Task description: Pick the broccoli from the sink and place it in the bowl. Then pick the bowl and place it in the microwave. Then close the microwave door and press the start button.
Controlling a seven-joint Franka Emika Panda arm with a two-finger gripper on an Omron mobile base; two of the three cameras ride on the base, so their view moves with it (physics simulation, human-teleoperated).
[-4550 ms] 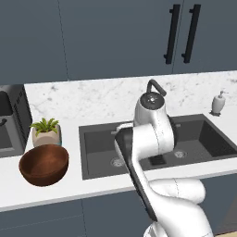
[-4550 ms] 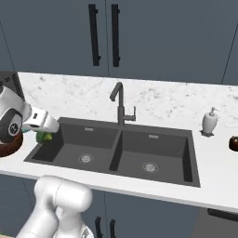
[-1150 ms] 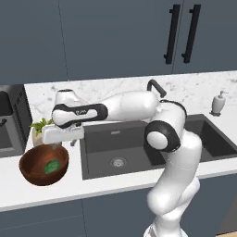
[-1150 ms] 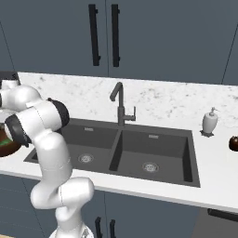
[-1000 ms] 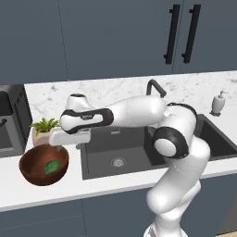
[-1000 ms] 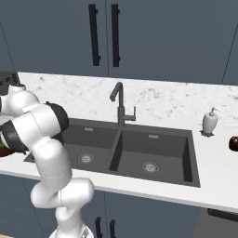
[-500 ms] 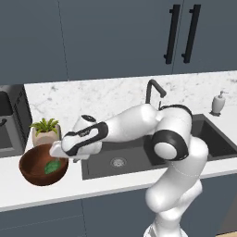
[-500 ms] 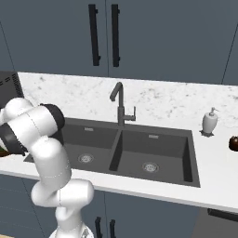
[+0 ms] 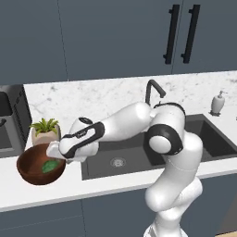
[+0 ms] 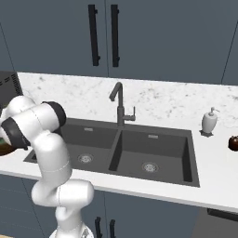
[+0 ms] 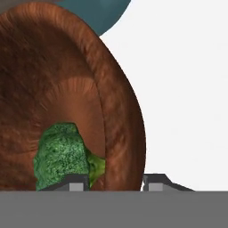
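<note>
The small bright green lumpy broccoli floret (image 9: 49, 165) now lies inside the round reddish-brown wooden bowl (image 9: 28, 171), which stands on the white counter at about nine o'clock from the dark grey double-basin sink (image 9: 139, 155). A second ago the white arm's two-finger gripper (image 9: 54, 151) was already down at the bowl's rim; it and the bowl have since shifted slightly left together, with the gripper at roughly two o'clock from the floret.

In the hand view the position is plain: one dark fingertip (image 11: 73, 182) stands inside the bowl (image 11: 111, 102), just in front of the broccoli (image 11: 62, 156), and the other outside the wall, so the jaws straddle the rim and are drawing together on it. Whether they already pinch the wood I cannot tell, since the tips barely rise above the lower edge of that view.

My reading is that the first step is finished and the bowl pickup has begun. The small beige potted plant (image 9: 45, 132) sits just behind the bowl at twelve o'clock, close enough to be nudged on the lift. The black microwave (image 9: 10, 122) stands further round at eleven o'clock.
</note>
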